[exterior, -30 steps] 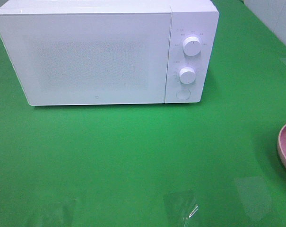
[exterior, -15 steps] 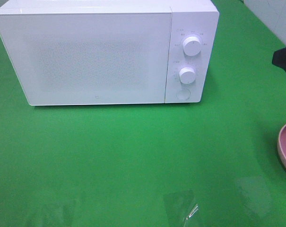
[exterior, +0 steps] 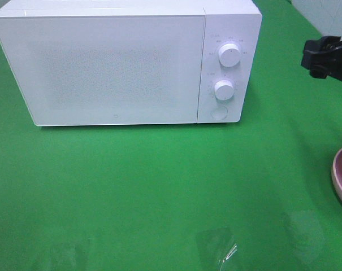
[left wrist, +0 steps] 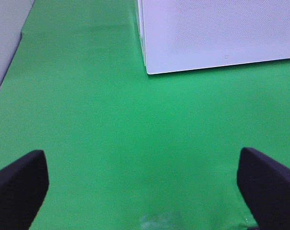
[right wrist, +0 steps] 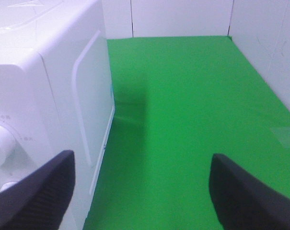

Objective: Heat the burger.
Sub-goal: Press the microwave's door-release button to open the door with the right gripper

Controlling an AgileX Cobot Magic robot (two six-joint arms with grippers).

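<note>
Left gripper (left wrist: 141, 160) jaws spread wide, right gripper (right wrist: 142, 160) spread, both empty

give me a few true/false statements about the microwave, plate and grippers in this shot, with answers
1. The microwave door is shut. True.
2. The right gripper holds something. False: its jaws are open and empty, beside the microwave.
3. The microwave has two knobs. True.
4. The left gripper is shut. False: it is open over the green cloth.
5. The plate lies in front of the microwave door. False: it is at the right edge of the high view, apart from the microwave.
</note>
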